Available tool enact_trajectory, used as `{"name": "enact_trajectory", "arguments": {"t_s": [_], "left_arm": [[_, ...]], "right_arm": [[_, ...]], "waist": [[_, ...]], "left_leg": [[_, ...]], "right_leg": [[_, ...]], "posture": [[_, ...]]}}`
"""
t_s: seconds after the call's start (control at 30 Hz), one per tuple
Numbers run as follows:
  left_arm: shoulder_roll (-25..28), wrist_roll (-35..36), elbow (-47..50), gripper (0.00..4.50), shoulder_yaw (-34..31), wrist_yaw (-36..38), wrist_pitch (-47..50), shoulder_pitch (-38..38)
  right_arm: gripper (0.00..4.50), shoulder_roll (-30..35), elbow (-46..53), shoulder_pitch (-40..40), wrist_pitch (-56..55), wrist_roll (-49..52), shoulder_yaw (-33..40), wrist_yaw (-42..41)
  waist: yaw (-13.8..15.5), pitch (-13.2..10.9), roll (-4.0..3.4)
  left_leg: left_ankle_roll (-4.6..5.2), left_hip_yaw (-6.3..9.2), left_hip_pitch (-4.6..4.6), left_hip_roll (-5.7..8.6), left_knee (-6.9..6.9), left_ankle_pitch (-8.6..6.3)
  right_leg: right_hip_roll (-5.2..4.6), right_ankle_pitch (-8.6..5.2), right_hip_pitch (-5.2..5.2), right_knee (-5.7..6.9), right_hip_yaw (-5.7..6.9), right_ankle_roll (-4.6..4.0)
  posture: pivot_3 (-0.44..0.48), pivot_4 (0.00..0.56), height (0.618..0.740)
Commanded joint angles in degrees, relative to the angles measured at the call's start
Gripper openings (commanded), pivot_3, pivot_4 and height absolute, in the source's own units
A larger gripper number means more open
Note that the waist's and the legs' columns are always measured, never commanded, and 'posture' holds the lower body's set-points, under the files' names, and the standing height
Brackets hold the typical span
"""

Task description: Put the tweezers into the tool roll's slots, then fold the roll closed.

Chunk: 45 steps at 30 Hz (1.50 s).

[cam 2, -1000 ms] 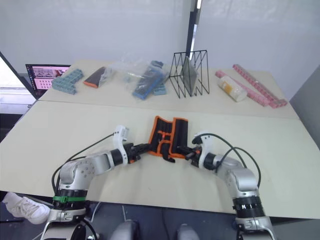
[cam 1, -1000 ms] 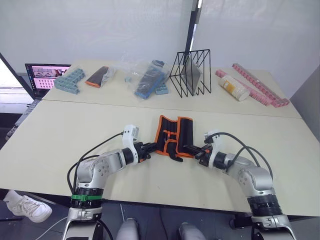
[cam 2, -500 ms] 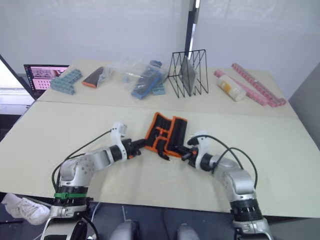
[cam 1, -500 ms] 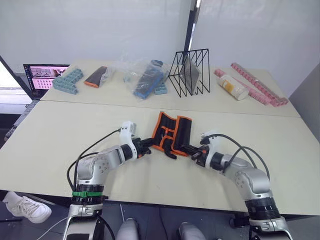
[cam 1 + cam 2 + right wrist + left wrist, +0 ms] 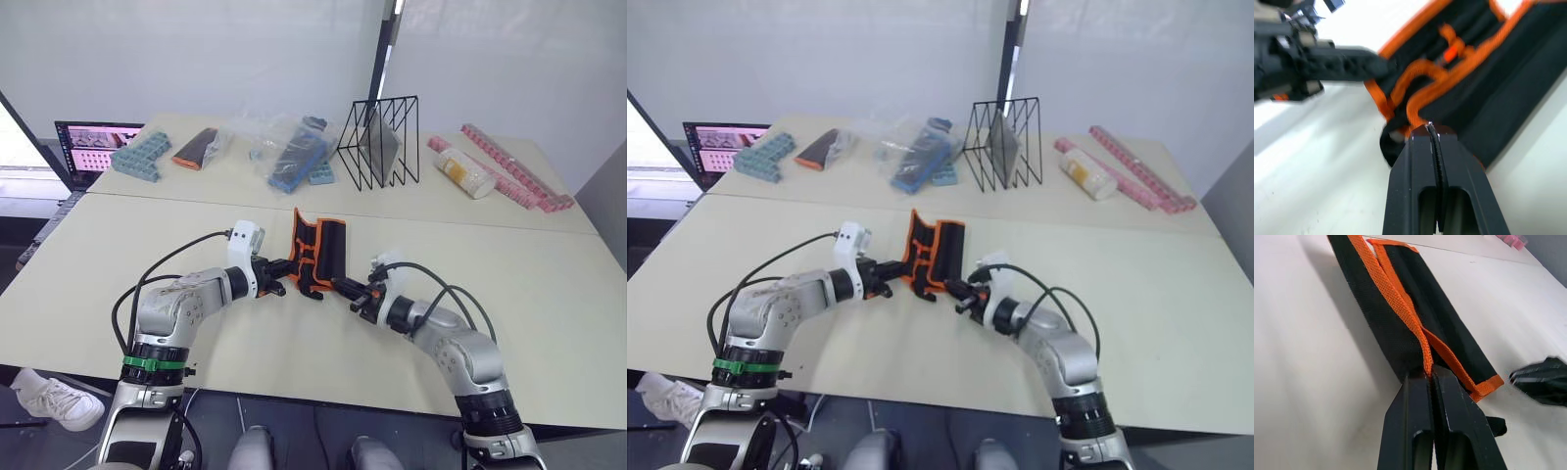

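Note:
The tool roll [image 5: 318, 250], black fabric with orange edging, lies partly folded in the middle of the near table, its left side raised. My left gripper [image 5: 1427, 374] is shut on the orange edging at the roll's near left corner. My right gripper [image 5: 1430, 128] is shut on the orange-trimmed near edge beside the short black strap [image 5: 1388, 139]. In the eye views the left gripper [image 5: 282, 266] and right gripper [image 5: 343, 286] hold the roll from either side. The slots are still in view; the tweezers can't be made out.
On the far table stand a black wire rack [image 5: 377, 142], a plastic-wrapped black-and-orange pouch [image 5: 196, 149], a clear bag with blue parts [image 5: 294, 157], grey-blue trays [image 5: 137, 157], a laptop [image 5: 88, 147], a white bottle [image 5: 462, 173] and pink strips [image 5: 514, 181].
Both grippers have moved left, the right one further, and the left one has just shut on the roll. The roll's left side has lifted, so it looks narrower. The camera view shifted slightly.

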<state>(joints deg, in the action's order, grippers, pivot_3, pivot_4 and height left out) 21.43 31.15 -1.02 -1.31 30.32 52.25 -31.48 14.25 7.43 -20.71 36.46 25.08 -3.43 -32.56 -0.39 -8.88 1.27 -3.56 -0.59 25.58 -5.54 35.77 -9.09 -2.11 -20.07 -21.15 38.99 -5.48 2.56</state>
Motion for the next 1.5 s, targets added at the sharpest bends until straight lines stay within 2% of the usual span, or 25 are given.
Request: {"name": "enact_trajectory", "arguments": {"t_s": [0.03,0.3,0.43,0.53,0.73,0.97,1.1,1.27,1.5], "left_arm": [[2.08,-1.74,-1.22,0.01,0.68,2.56,-2.11,-1.95],[4.93,-5.27,-5.68,0.01,2.81,7.09,-5.23,-7.13],[3.53,-7.46,-9.04,0.01,5.66,9.5,-7.76,-11.15],[1.73,-9.96,-12.04,0.01,8.15,10.62,-10.55,-13.52],[-2.72,-13.61,-15.61,0.01,12.05,12.36,-14.66,-15.48],[-1.65,-22.12,-16.73,0.01,19.57,14.56,-21.25,-12.45],[-1.81,-23.89,-17.78,0.01,19.87,15.4,-23.33,-11.72],[-4.88,-22.76,-21.0,0.01,17.63,15.09,-23.62,-10.77],[-6.35,-26.81,-24.93,0.01,20.19,16.46,-27.29,-8.57]], "right_arm": [[0.0,1.01,-3.17,-3.64,-5.07,-2.5,-1.26,-2.71],[0.0,0.13,-24.54,-10.52,-16.34,-10.34,-6.35,-8.44],[0.0,-0.46,-32.74,-12.92,-19.84,-13.02,-6.94,-9.53],[0.0,-1.05,-35.08,-14.0,-21.16,-13.92,-7.16,-10.19],[0.0,-1.82,-35.41,-13.78,-20.85,-14.72,-6.73,-9.83],[0.0,-1.23,-32.66,-12.44,-19.43,-14.39,-5.99,-9.5],[0.0,-0.57,-30.78,-12.23,-18.32,-14.55,-5.76,-9.12],[0.0,0.99,-29.94,-13.08,-18.95,-15.62,-5.18,-8.33],[0.0,3.7,-25.02,-13.01,-17.0,-13.22,-1.87,-8.15]], "waist": [[-0.33,0.0,0.0],[-0.28,-0.07,0.01],[-0.18,-0.08,0.01],[-0.28,-0.08,0.01],[-0.31,-0.08,0.01],[-0.33,-0.08,0.0],[-0.23,-0.08,0.0],[0.03,-0.08,0.0],[0.5,-0.08,0.0]], "left_leg": [[0.0,0.0,-0.01,0.0,-0.01,0.0],[0.0,0.05,0.02,0.01,-0.01,0.01],[-0.02,0.08,0.0,0.01,0.01,0.02],[-0.04,0.09,-0.03,0.01,0.02,0.03],[-0.07,0.09,-0.07,0.01,0.04,0.05],[-0.07,0.09,-0.09,0.01,0.04,0.05],[-0.06,0.08,-0.08,0.01,0.05,0.05],[-0.06,0.09,-0.08,0.02,0.06,0.05],[-0.05,0.09,-0.09,0.04,0.12,0.05]], "right_leg": [[0.01,0.0,-0.01,0.0,0.0,0.0],[0.02,0.0,-0.01,0.0,0.01,0.0],[0.03,0.0,0.04,0.01,0.05,-0.01],[0.03,0.0,0.08,0.02,0.07,-0.01],[0.03,0.0,0.1,0.09,0.06,-0.01],[0.03,0.0,0.1,0.14,0.05,-0.01],[0.03,0.0,0.11,0.13,0.05,-0.01],[0.02,0.0,0.13,0.13,0.05,0.0],[0.02,0.0,0.19,0.12,0.05,0.0]], "posture": [[0.0,0.15,0.713],[0.0,0.15,0.713],[0.0,0.15,0.713],[0.0,0.15,0.713],[0.0,0.15,0.713],[0.0,0.15,0.713],[0.0,0.15,0.713],[0.0,0.15,0.713],[0.0,0.15,0.713]]}}
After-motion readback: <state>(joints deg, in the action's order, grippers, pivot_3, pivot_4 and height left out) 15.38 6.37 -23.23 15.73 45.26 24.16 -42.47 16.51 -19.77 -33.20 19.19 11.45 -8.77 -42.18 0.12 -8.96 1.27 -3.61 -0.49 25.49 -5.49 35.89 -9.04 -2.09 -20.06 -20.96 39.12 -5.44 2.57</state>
